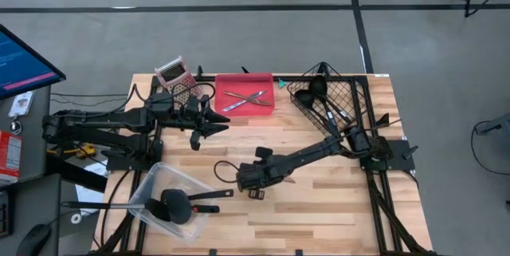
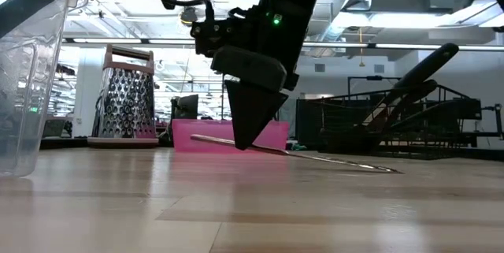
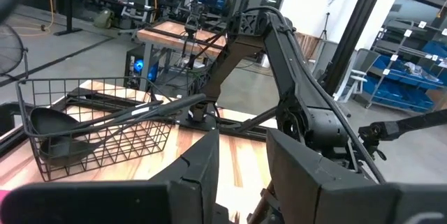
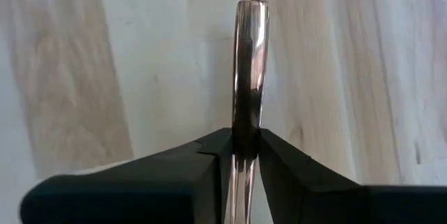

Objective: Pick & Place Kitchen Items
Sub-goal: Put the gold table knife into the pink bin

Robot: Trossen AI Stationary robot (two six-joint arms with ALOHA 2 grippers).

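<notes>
Kitchen items (image 1: 243, 98) sit partly sorted in tray, basket and tub, and we note the right claw (image 4: 246, 147) clenched on a copper-coloured utensil (image 4: 250, 56) at the counter (image 1: 319, 200), the left claw (image 1: 209, 126) empty and parted.

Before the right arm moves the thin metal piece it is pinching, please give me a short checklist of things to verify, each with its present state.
1. Grip: right gripper shut on the copper-coloured utensil: ok.
2. Utensil off the table: its far end seems to touch the wood in the low view: not ok.
3. Left gripper clear of the right arm: apart, near the red tray: ok.
4. Room in the red tray: a silver and a copper-coloured piece lie crossed, space remains: ok.
5. Which container is the target: cannot tell.
</notes>
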